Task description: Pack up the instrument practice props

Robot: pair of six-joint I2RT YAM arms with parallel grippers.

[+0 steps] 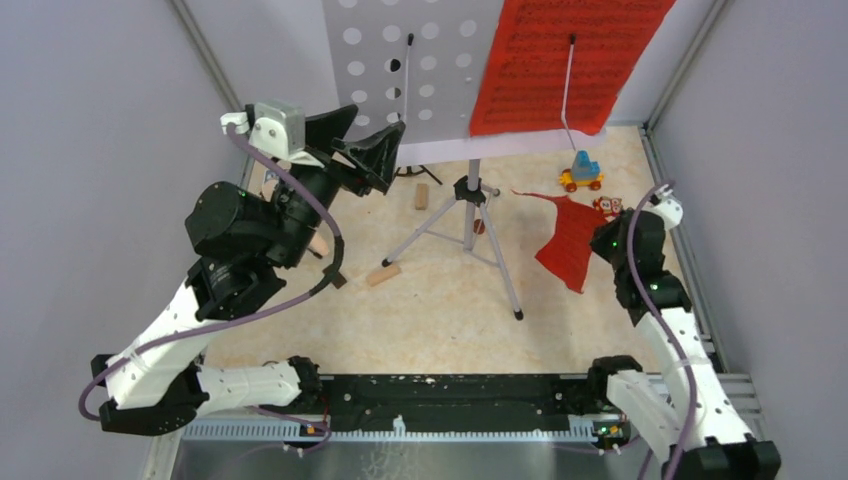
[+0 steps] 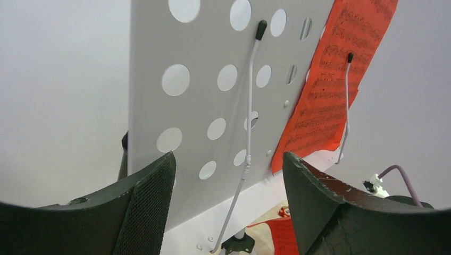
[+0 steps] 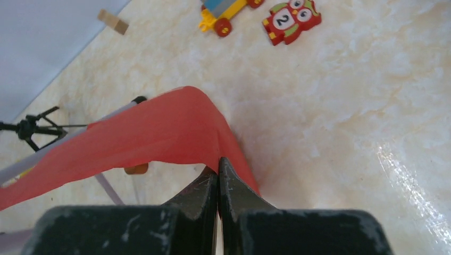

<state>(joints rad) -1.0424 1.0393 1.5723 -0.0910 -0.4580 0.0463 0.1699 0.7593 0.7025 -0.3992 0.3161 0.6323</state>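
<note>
From above, the white music desk stands on its silver tripod legs at the far middle of the counter, with the clipped red page on its right half. The loose red page hangs to the right, at the right pincer. The left pincer is spread beside the desk's lower left edge. A shove this high on a tall stand could tip it over.

In the left wrist view, the left pincer gapes wide and holds nothing, with the music desk just ahead. A wire arm pins the clipped red page. Pulling that sheet without lifting the wire would likely tear it.

In the right wrist view, the right pincer is pressed together on the very edge of the loose red page. One of the tripod legs stands close to the sheet. Such a thin grip may slip, and dragging the sheet could snag that leg and tug the stand. A toy car sits well apart.
</note>
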